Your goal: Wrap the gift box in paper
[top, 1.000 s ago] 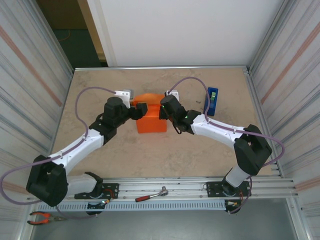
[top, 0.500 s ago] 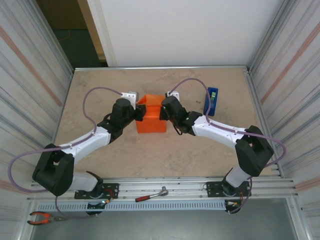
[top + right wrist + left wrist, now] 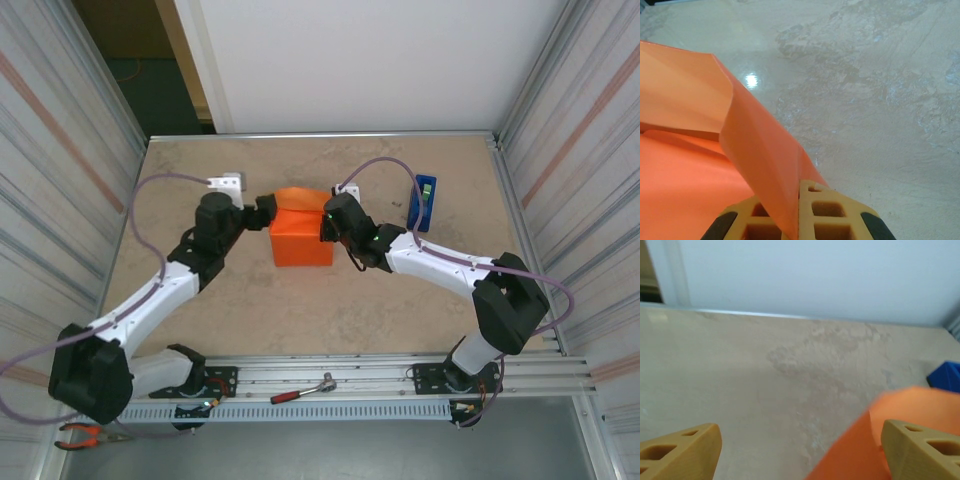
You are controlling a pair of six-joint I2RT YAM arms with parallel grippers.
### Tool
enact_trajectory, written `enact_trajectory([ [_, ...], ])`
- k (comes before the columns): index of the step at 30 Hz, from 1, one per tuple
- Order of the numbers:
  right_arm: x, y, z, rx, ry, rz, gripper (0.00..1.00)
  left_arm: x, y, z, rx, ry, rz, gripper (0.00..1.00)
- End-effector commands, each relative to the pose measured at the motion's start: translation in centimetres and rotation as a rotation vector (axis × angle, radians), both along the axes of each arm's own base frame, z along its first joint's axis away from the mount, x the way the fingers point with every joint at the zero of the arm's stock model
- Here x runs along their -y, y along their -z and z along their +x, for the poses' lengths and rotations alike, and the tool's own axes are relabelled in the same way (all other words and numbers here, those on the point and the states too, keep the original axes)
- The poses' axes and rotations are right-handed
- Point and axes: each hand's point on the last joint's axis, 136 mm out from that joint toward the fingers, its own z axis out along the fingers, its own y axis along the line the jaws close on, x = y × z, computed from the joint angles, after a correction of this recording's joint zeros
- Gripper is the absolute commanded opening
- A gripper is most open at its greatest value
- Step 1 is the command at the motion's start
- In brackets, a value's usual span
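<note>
Readable writing: the blue tape dispenser [image 3: 424, 203] is carrying a small greenish mark, too small to read.

The right jaws are pressing together on a raised flap of the paper [image 3: 301, 238]. The thin, matte, plain orange sheet is running edge-on between the tan, cell-patterned fingertips [image 3: 832, 222] and creasing into a sharp ridge just ahead of them.

The left jaws are standing wide apart, gripping nothing. Their tan wedge-shaped fingers [image 3: 680, 452] are framing bare worktop [image 3: 330, 310], and a blurred orange fold is sitting just beyond the right-hand finger.

The paper is lying between the two sets of jaws, folded into a blocky bundle with flat faces and crisp corners. It is touching the right jaws and sitting just beside the left jaws. The gift box is hidden under the sheet.

The dispenser is standing on the outer side of the right jaws, apart from the paper. The worktop is showing beige, mottled and stone-like, slightly glossy ahead of the right jaws.
</note>
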Motion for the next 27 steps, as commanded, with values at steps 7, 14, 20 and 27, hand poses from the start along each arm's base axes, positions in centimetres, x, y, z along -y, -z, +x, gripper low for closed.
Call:
enact_trajectory([
  [7, 0.7, 2.3, -1.5, -0.082, -0.018, -0.048, 0.0, 0.7, 0.5, -3.1, -0.006, 0.091, -0.019, 0.89],
  [14, 0.6, 2.7, -1.5, -0.09, -0.021, -0.052, 0.0, 3.5, 2.7, -2.3, -0.043, 0.136, -0.006, 0.9],
  [20, 0.6, 2.7, -1.6, -0.094, -0.022, -0.054, 0.0, 5.0, 4.1, 0.0, -0.065, 0.138, 0.034, 0.9],
  [27, 0.9, 0.7, -1.2, -0.075, -0.017, -0.027, 0.1, 4.2, 6.9, 1.3, -0.112, 0.062, 0.101, 0.89],
])
